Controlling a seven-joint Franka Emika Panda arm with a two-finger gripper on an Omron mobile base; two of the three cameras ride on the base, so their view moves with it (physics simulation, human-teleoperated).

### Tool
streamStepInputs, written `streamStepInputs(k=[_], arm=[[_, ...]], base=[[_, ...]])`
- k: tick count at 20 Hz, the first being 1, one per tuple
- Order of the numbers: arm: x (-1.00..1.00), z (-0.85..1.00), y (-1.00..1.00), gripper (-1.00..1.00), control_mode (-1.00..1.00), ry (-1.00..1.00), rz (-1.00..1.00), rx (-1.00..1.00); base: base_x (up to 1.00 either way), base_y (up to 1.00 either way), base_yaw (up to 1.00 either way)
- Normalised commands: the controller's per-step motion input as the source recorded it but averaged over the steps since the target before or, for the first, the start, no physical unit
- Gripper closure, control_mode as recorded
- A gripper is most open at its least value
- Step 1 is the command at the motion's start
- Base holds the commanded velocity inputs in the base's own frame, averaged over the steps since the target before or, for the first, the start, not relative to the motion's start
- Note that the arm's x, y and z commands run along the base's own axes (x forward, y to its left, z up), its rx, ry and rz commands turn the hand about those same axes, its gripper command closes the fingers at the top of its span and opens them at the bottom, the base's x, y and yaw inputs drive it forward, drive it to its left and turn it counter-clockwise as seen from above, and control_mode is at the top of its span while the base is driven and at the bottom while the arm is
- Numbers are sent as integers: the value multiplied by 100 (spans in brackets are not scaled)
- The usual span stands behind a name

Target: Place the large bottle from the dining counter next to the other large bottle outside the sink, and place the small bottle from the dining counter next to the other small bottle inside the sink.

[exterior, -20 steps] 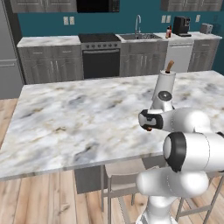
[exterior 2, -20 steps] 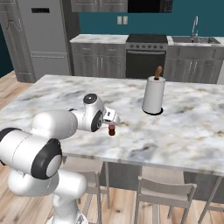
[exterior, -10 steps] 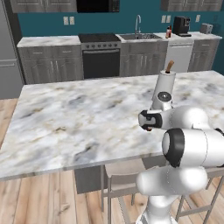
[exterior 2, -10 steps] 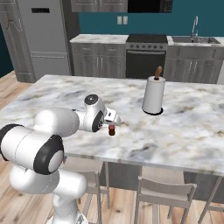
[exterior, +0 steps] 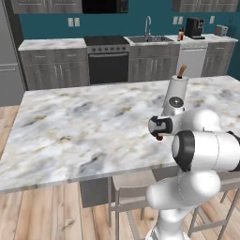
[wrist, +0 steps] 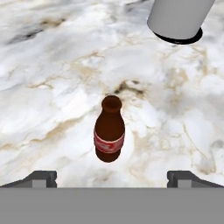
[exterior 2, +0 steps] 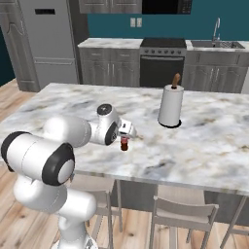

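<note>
A small brown bottle point(wrist: 109, 131) with a red label stands upright on the marble dining counter point(exterior 2: 204, 146), near its front edge. My gripper point(wrist: 112, 177) hovers just above and behind it, open, with a finger tip on each side and nothing between them. From the right base view the hand point(exterior 2: 127, 130) sits right over the bottle point(exterior 2: 124, 144). In the left base view the hand point(exterior: 157, 127) hides most of the bottle point(exterior: 160, 138). On the back counter a bottle point(exterior: 180, 33) stands right of the sink point(exterior: 150, 39). The inside of the sink is partly visible.
A white paper towel roll point(exterior 2: 170, 105) on a dark base stands on the dining counter just beyond the bottle. Stools point(exterior 2: 182, 214) are tucked under the counter's front edge. Stove point(exterior: 108, 58) and coffee machine point(exterior: 193, 27) line the back wall.
The hand has edged slightly toward the bottle. The bottle and the paper towel roll have not moved.
</note>
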Motion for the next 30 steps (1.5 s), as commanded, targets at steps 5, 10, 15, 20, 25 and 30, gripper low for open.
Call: streamStepInputs(k=[5,10,15,20,25,30], arm=[[16,-3,0,-100,-100,0,0,0],[14,-6,0,-100,-100,0,0,0],[8,-9,0,-100,-100,0,0,0],[7,-8,0,-100,-100,0,0,0],[6,-5,0,-100,-100,0,0,0],[7,0,0,-100,-100,0,0,0]], base=[[0,0,0],[0,0,0],[0,0,0],[0,0,0],[0,0,0],[0,0,0]])
